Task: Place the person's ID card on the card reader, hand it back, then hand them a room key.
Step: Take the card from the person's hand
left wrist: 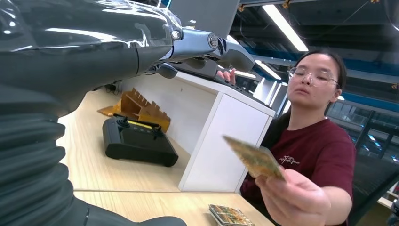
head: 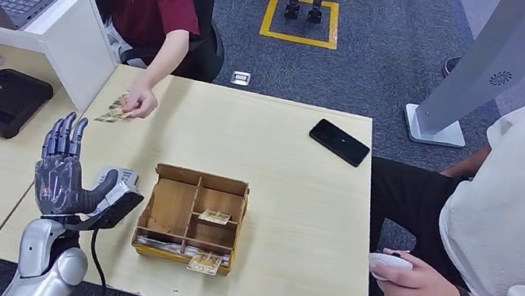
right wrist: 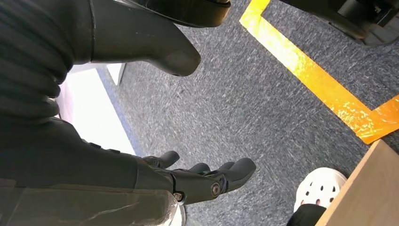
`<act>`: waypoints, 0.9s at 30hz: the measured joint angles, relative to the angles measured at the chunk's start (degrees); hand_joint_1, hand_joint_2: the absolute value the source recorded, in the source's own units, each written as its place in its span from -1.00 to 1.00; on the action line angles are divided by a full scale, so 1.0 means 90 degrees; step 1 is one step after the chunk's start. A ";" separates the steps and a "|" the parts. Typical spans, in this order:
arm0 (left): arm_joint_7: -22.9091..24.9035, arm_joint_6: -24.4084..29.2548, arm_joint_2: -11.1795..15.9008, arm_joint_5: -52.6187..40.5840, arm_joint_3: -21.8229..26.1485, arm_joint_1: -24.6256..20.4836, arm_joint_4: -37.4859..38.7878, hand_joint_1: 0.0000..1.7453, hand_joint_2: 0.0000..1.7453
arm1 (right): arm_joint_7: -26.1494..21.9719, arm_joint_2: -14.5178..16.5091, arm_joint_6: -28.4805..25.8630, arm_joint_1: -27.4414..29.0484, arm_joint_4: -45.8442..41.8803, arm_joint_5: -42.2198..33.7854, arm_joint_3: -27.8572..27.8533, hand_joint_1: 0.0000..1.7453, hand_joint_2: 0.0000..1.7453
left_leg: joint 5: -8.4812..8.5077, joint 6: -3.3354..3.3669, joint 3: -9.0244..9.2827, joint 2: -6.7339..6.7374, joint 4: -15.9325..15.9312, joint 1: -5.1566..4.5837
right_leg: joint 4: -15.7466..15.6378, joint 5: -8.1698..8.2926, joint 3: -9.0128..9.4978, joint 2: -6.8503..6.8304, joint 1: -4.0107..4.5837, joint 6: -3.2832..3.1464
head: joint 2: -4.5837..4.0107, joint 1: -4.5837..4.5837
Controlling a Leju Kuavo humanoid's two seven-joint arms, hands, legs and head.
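The left hand (head: 60, 172) is raised above the table (head: 292, 193), fingers straight and apart, palm empty. Across the table a person's hand (head: 140, 102) holds out the ID card (left wrist: 254, 157) — lifted clear of the tabletop, well apart from the robot's fingers. More cards (left wrist: 230, 215) lie on the table beneath it. The black remote controller (head: 0, 100) sits on the neighbouring desk, left of the hand. The wooden tray (head: 191, 217) — cards in its compartments — stands just right of the hand. The right hand (right wrist: 202, 176) hangs over the carpet, fingers loosely spread, holding nothing.

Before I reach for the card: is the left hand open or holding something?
Open: left hand is raised, fingers apart, holding nothing.
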 joint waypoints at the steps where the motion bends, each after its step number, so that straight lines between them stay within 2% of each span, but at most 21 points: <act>1: 0.0038 0.0000 -0.0001 -0.0128 -0.0001 -0.0010 0.0006 -1.00 1.00 | 0.0004 0.0001 0.0012 -0.0005 0.0000 0.0024 0.0008 -1.00 1.00 | 0.0000 0.0000 0.0000 0.0000 0.0000 0.0000 | 0.0000 0.0000 0.0000 0.0000 0.0000 0.0000 | 0.0000 0.0000; 6: 0.0126 0.0000 -0.0004 -0.0604 0.0023 -0.0071 0.0011 -1.00 1.00 | 0.0031 0.0019 0.0098 -0.0041 0.0000 0.0159 0.0056 -1.00 1.00 | 0.0000 0.0000 -0.0001 0.0000 0.0000 0.0000 | 0.0000 0.0000 0.0000 0.0000 0.0000 0.0000 | 0.0000 0.0000; 27: -0.0124 0.0000 -0.0101 -0.0426 0.0111 -0.0194 0.0115 -1.00 1.00 | 0.0017 0.0134 0.0234 -0.0096 0.0000 0.0554 0.0242 -1.00 1.00 | 0.0000 0.0000 -0.0001 0.0000 0.0000 0.0000 | 0.0000 0.0000 0.0000 -0.0001 0.0000 0.0000 | 0.0000 0.0001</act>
